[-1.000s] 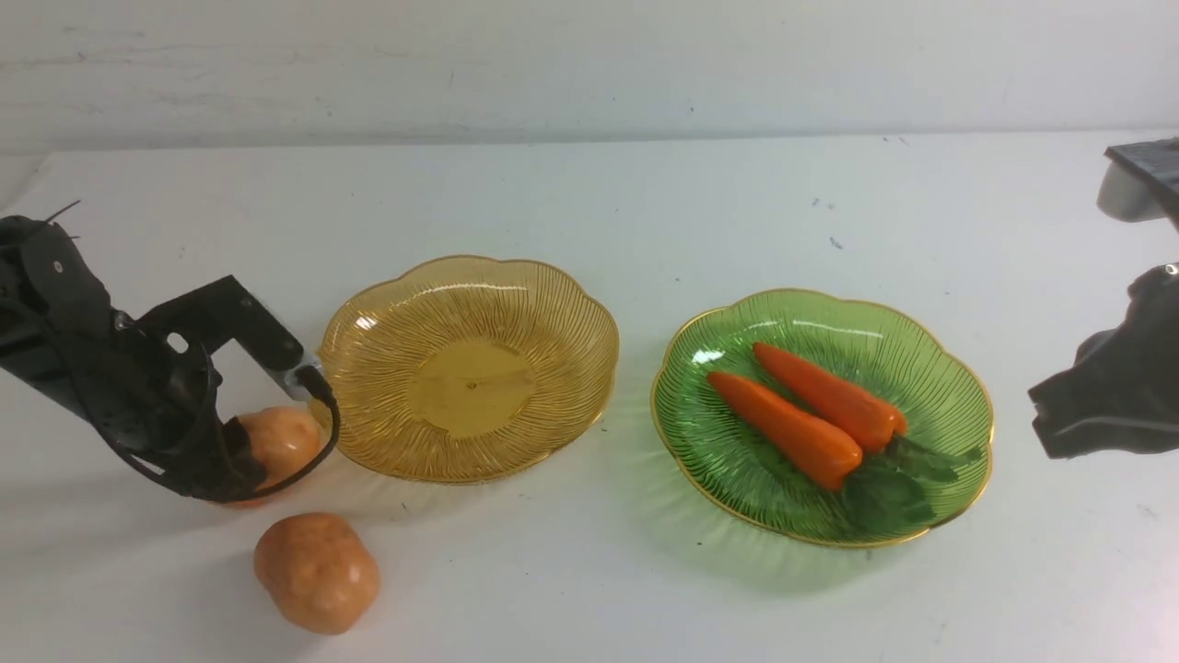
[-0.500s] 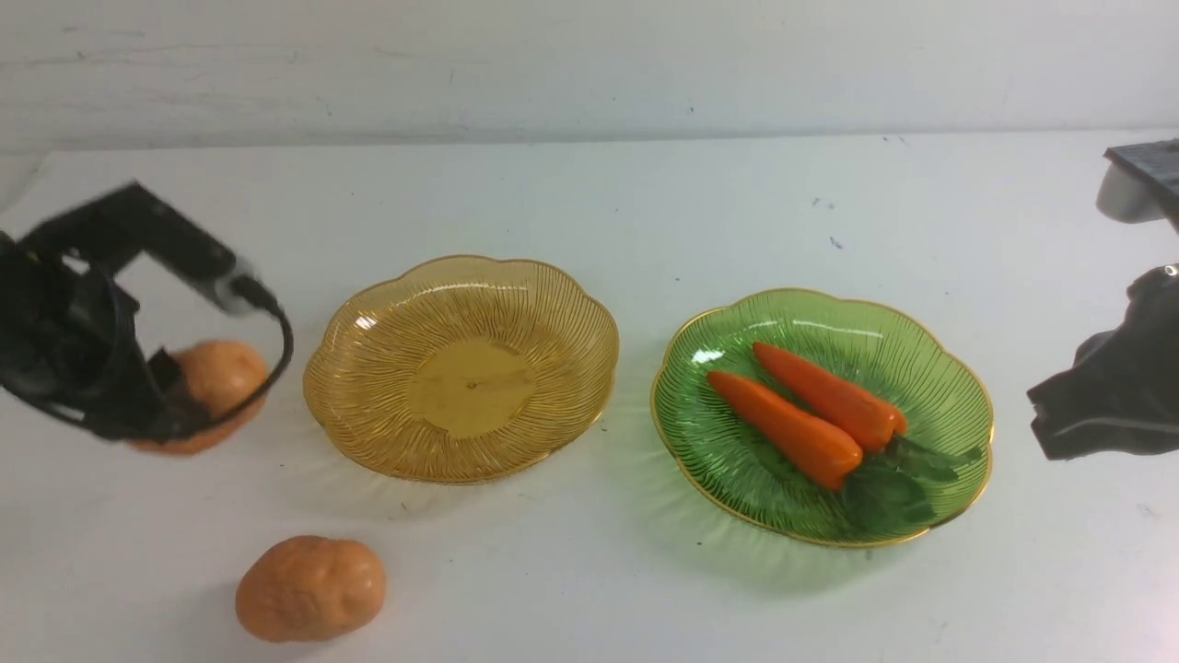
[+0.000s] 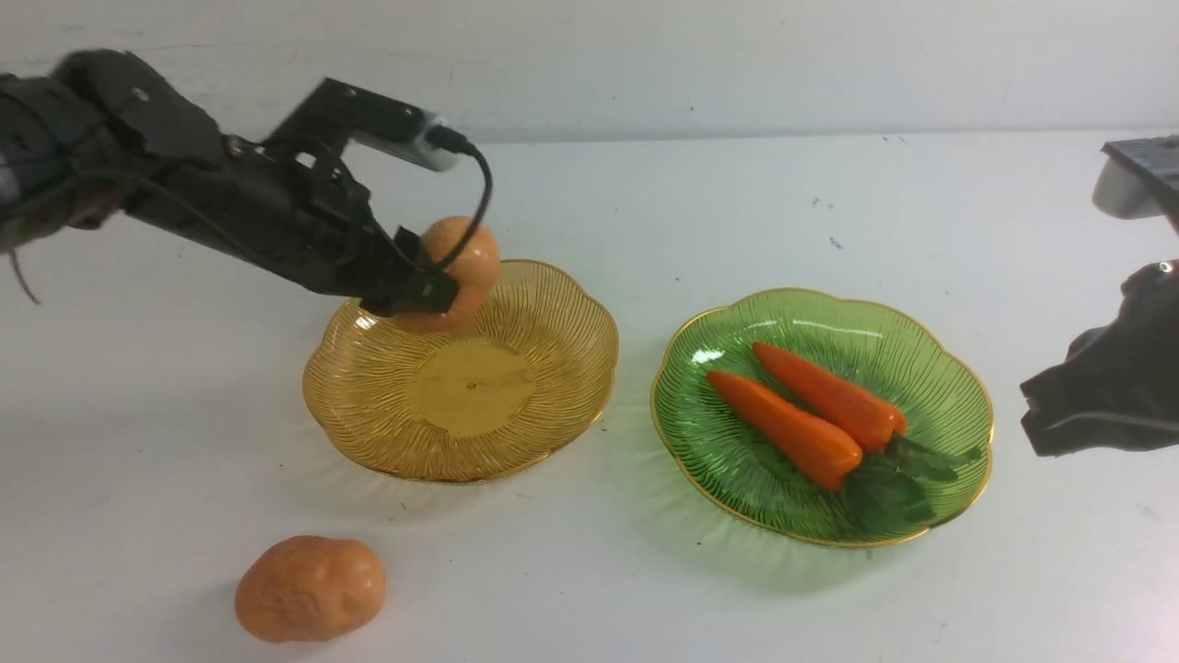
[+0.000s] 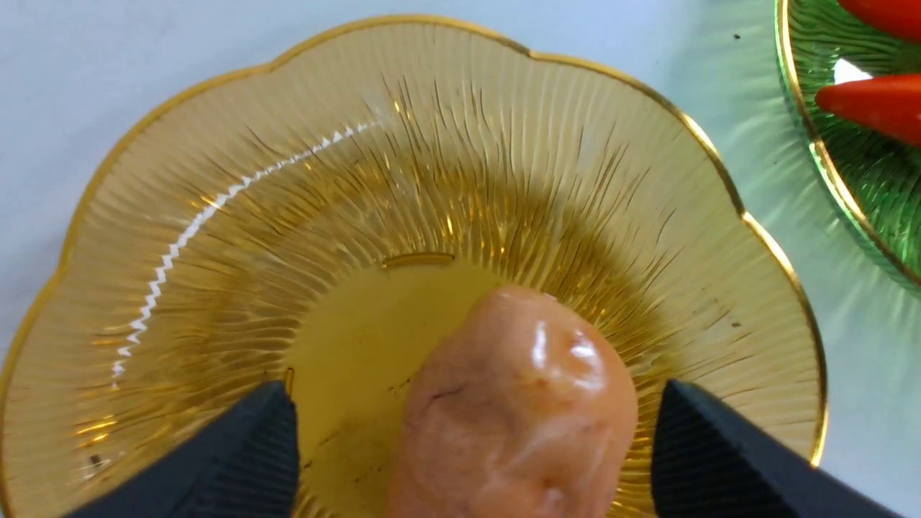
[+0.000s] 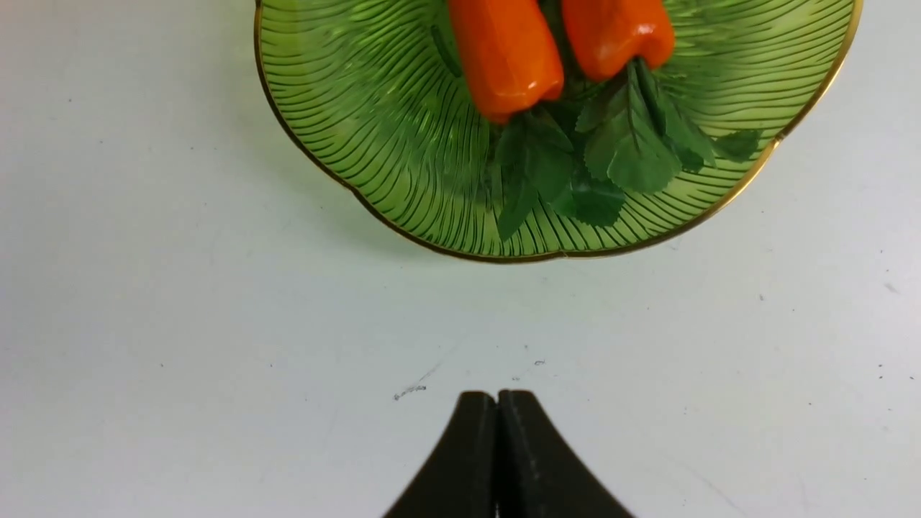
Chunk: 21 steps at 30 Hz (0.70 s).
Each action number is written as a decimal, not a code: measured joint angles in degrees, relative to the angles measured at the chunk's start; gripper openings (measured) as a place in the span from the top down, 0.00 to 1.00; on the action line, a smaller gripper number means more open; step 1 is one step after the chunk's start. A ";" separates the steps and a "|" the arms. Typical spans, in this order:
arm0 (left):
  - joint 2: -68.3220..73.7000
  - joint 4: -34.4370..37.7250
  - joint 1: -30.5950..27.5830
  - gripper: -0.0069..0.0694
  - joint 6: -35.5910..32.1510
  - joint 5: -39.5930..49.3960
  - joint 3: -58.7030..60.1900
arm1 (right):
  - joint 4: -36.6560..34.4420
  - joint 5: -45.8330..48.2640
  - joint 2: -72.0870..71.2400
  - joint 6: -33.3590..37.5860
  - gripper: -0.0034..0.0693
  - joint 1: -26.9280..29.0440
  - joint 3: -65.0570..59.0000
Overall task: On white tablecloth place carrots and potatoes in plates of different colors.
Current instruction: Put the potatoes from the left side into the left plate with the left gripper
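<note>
**over the amber plate [image 3: 553, 405]: potato [image 3: 465, 258] just let go by left gripper [image 4: 473, 403]**

over the far left rim of the amber plate, the left gripper has just let go of one potato, which is still above the ribbed wall of the plate. in front of the amber plate, toward its left, the second potato [image 3: 310, 589] lies on the table [image 3: 645, 212], well apart from the rim. just beside the amber plate, on its right, the green plate [image 3: 949, 405] holds two carrots [image 3: 792, 431] [image 3: 829, 391], which lie side by side and touch. beyond the green plate, well apart from the amber plate, the right gripper [image 5: 496, 403] has its fingers pressed together on nothing.
</note>
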State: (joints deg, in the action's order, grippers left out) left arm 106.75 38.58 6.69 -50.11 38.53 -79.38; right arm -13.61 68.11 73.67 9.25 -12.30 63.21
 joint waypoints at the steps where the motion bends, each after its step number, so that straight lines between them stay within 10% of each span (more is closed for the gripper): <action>1: -0.52 0.00 0.00 0.12 0.00 0.22 -0.01 | 0.00 0.00 0.00 0.00 0.97 0.00 0.00; 7: -4.51 -2.53 -0.08 0.21 1.51 5.44 -0.06 | 0.00 0.00 0.00 0.00 0.97 0.00 0.00; 15: -18.94 -16.46 -3.14 0.86 16.89 29.27 2.86 | -0.43 -0.06 0.00 0.00 0.97 0.00 0.00; 21: -27.90 -18.99 -3.26 0.91 24.58 31.71 21.12 | -0.90 -0.10 0.00 0.00 0.97 0.00 0.00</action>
State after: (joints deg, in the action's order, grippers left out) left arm 78.85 19.59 3.43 -25.53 70.24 -58.26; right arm -14.51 68.00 73.67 9.25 -12.30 63.21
